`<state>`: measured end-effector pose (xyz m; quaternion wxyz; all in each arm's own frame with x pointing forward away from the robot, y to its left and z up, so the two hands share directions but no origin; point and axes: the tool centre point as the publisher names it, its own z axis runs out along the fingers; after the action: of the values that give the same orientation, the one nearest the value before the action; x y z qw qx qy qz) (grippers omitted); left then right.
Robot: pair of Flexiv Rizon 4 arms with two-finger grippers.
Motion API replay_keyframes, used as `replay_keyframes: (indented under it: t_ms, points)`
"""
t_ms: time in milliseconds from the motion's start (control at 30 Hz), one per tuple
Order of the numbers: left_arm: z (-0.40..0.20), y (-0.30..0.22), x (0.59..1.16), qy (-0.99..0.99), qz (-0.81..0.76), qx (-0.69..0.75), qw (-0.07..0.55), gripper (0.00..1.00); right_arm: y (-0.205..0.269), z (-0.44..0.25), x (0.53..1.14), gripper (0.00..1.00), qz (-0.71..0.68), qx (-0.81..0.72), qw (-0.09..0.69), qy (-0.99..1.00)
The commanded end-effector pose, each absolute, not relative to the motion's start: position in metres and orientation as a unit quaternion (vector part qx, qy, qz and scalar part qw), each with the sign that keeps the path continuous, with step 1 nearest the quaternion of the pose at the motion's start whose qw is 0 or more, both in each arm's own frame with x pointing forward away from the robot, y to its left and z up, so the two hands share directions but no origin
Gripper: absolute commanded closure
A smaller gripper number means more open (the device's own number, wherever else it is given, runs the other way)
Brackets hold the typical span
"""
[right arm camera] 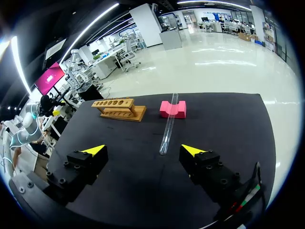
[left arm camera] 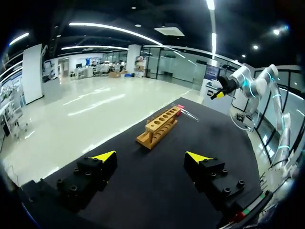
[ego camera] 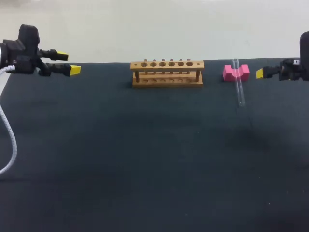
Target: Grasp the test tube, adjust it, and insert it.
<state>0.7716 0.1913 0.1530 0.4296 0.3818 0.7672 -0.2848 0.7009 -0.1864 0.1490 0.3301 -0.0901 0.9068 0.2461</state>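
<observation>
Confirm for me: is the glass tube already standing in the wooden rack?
No, the tube lies across the pink block, off to the side of the rack.

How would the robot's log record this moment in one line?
stage: pre-grasp | test tube: leaning on pink block | rack: empty | left gripper: open | right gripper: open

Clear glass tube (ego camera: pixel 238 87), wooden rack (ego camera: pixel 167 73)
</observation>
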Motion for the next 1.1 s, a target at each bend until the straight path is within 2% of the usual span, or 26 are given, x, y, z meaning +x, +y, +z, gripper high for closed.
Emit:
replay_keyframes:
  t_ms: [33, 700, 1100]
  points:
    - [0.145, 0.191, 0.790, 0.702, -0.388, 0.441, 0.402, 0.00, -0.186, 0.149, 0.700, 0.00, 0.245, -0.089, 0.330, 0.907]
    - [0.107, 0.168, 0.835, 0.634, -0.417, 0.517, 0.397, 0.00, -0.186, 0.149, 0.700, 0.00, 0.245, -0.089, 0.330, 0.907]
    - [0.106, 0.162, 0.835, 0.617, -0.422, 0.528, 0.403, 0.00, -0.186, 0.149, 0.700, 0.00, 0.245, -0.089, 0.330, 0.907]
